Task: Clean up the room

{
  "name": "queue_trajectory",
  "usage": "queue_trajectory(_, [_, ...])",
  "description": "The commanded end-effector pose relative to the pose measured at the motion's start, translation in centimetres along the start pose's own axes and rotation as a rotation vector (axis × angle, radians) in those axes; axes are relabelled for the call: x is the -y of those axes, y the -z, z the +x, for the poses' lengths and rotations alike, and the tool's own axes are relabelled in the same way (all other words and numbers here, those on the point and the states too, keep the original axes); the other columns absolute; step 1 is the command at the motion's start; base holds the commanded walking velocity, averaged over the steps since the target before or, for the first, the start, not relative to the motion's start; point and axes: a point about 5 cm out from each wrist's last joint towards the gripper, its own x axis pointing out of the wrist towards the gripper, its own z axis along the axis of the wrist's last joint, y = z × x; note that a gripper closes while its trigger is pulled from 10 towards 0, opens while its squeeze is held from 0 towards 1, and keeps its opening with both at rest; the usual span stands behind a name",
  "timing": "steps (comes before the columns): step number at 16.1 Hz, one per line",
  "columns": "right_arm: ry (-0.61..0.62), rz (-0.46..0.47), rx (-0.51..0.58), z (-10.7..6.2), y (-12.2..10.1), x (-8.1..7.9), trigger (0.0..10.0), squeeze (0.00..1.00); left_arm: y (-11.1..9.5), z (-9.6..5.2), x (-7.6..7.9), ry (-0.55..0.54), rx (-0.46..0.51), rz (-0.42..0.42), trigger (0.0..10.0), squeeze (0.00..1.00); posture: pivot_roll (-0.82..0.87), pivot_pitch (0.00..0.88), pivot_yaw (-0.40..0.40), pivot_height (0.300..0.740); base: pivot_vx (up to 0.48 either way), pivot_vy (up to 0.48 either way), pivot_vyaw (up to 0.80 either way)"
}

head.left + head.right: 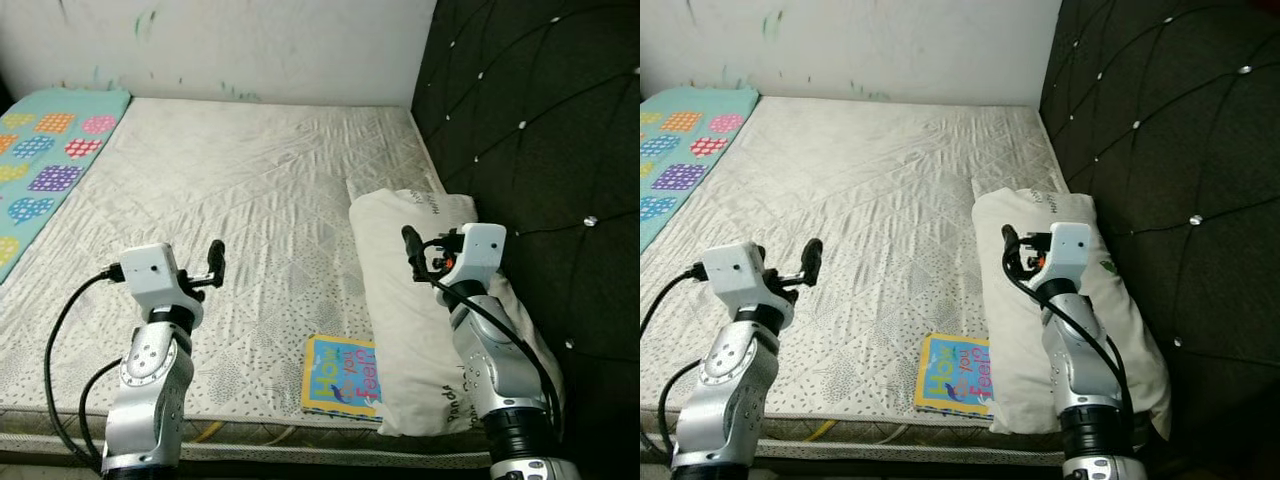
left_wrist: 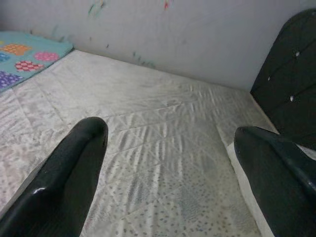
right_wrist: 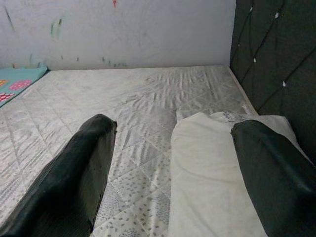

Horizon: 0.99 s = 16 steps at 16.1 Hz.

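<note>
A: End effectors?
B: Left end effector (image 1: 216, 262) & right end effector (image 1: 410, 250) both spread wide, holding nothing, above the mattress (image 1: 260, 180).
A: Stuff to tidy?
B: Picture book (image 1: 342, 377) at mattress front edge, touching white pillow (image 1: 415, 300) by the headboard (image 1: 540, 120).

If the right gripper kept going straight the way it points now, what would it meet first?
Probably the wall at the far end of the bed: the open right gripper points nearly level above the white pillow, though the pillow lies between the fingers in the wrist view. If its line runs steeper than it looks, it would come down to the mattress.
</note>
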Motion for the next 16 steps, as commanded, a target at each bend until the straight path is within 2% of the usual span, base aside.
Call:
queue_trajectory(1, [-0.022,-0.001,0.022,0.14,-0.53,-0.64,10.0,0.0,-0.05,0.13,-0.5,-0.022,-0.002,0.0,10.0,0.0,-0.03,0.0,-0.018,0.74,0.0,0.48,0.0])
queue_trajectory(16, [-0.041,-0.003,0.014,0.24,-0.51,-0.8,10.0,0.0,0.02,0.79,-0.44,-0.048,-0.006,-0.032,10.0,0.0,-0.03,0.0,-0.026,0.74,0.0,0.48,0.0])
